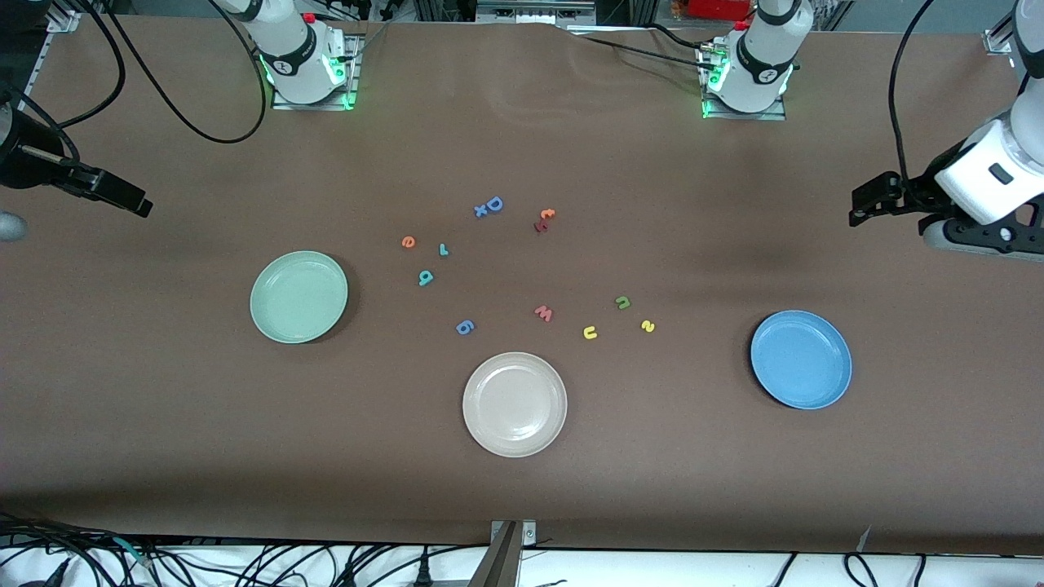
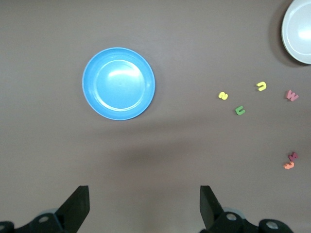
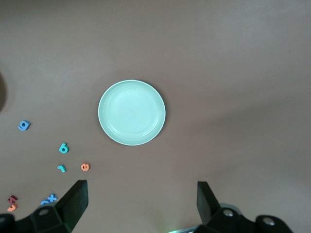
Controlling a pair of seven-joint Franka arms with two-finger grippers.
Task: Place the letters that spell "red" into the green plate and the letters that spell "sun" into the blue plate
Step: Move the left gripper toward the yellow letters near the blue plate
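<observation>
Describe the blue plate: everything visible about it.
The blue plate is round, bright blue, smooth and plastic-looking, with a shallow raised rim and a faint sheen in its centre. It lies flat and upright on the brown table, empty, toward the left arm's end. Nothing touches it.

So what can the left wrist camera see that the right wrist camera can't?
Only the left wrist view shows the blue plate, the yellow "s", the green "n", the yellow "u", the pink "w" and part of the cream-white plate.

Only the right wrist view shows the green plate, the orange "e", the teal "d", the teal "r" and the blue "g".

Both show the brown table and that arm's own open fingers.
</observation>
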